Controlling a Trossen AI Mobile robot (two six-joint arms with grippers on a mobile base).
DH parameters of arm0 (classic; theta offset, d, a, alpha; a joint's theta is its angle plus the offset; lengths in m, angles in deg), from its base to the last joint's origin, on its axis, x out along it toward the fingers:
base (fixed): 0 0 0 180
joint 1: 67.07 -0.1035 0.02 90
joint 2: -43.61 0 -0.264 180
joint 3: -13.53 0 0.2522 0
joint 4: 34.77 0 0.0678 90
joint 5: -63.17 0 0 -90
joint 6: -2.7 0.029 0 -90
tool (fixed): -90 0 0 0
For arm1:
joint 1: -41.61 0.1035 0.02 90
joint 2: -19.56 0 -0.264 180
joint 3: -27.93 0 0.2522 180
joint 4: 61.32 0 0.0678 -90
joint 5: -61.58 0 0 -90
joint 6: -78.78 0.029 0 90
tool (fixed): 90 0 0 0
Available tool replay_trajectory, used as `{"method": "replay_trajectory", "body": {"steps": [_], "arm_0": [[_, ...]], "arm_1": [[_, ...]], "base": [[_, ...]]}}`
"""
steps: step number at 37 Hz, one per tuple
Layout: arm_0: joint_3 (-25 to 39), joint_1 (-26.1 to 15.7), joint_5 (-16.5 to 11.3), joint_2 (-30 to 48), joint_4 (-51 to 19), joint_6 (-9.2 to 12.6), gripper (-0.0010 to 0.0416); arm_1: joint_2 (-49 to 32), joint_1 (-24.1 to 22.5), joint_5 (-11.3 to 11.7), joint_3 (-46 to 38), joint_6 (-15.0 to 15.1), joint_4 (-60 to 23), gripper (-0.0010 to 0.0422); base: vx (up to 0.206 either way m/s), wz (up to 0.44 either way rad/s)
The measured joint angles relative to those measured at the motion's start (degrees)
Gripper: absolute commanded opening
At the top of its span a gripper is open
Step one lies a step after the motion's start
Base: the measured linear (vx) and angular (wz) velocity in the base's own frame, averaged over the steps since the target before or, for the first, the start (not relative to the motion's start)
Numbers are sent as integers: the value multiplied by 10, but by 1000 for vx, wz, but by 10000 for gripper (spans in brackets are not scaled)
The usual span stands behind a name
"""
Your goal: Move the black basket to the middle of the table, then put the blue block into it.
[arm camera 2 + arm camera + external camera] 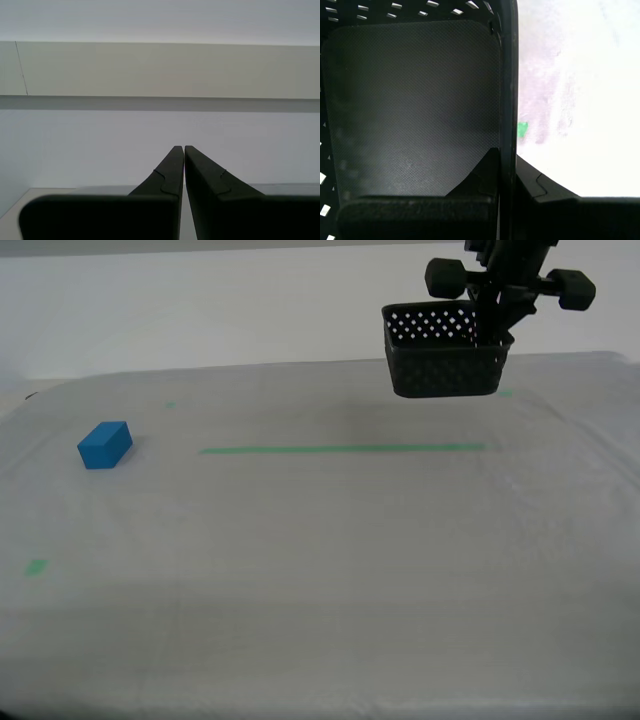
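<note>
Basket (445, 360): clamped by one wall between the fingers of my first gripper (506, 155), hanging clear above the table (330, 560) near the end of the green tape line (340, 449) on the exterior view's right. Block (105, 444): on the cloth, exterior view's left, well apart. My second gripper (184, 148): fingers together, nothing between them, facing a wall.
</note>
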Motion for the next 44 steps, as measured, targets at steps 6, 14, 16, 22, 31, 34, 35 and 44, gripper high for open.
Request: {"method": "replay_trajectory", "body": {"steps": [6,14,16,22,31,34,35,44], "arm_0": [[41,-11,-4,0,-41,18,-1],[81,-28,-7,0,-76,38,-1],[88,-32,-15,0,-82,42,0],[102,-41,-36,0,-102,55,-1],[114,-63,-45,0,-118,76,-1],[117,-75,-45,0,-118,86,-1],[117,-79,-45,0,-118,89,-1],[115,-110,-45,0,-106,112,-1]], "arm_1": [[0,0,0,0,0,0,0],[0,0,0,0,0,0,0],[0,0,0,0,0,0,0],[0,0,0,0,0,0,0],[0,0,0,0,0,0,0],[0,0,0,0,0,0,0],[0,0,0,0,0,0,0],[0,0,0,0,0,0,0]], "base": [[0,0],[0,0],[0,0],[0,0],[0,0],[0,0],[0,0],[0,0]]}}
